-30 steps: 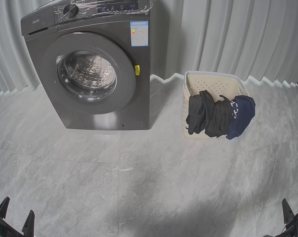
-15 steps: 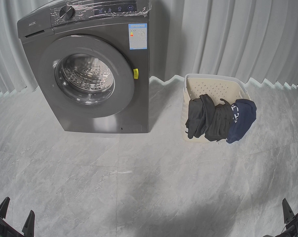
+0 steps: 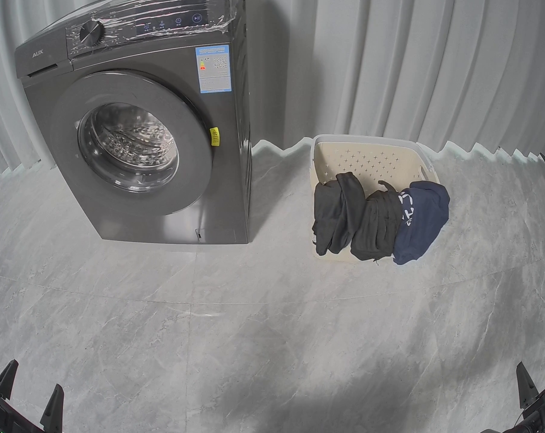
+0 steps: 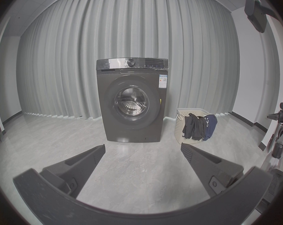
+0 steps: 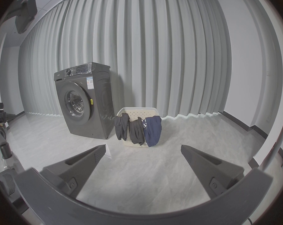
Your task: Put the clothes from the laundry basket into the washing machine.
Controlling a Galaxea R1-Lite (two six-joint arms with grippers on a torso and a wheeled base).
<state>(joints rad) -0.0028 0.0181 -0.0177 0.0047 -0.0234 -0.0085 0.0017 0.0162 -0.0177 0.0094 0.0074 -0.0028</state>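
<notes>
The washing machine [image 3: 140,151] stands far left on the grey tiled floor [image 3: 272,344], its back close to the pleated curtain [image 3: 404,55] and its round glass door shut. The laundry basket [image 3: 368,151] sits to its right, apart from it, with a strip of floor between the machine's side and the basket's left wall. The basket's far rim lies near the curtain hem. The clothes [image 3: 368,218] hang over the basket's near rim: two dark grey pieces and a navy one [image 3: 422,221] at the right, reaching down towards the floor. A broad stretch of floor separates both from the left gripper [image 3: 32,386] and the right gripper [image 3: 537,365], each low at the near edge with fingers spread and nothing between them.

A blue-bordered sticker [image 3: 213,68] sits on the machine's upper right front, a yellow tag [image 3: 214,136] by the door's right edge, and a small badge [image 3: 38,51] at the upper left. Clear film wraps the control panel [image 3: 158,19]. The navy piece carries white print, too small to read
</notes>
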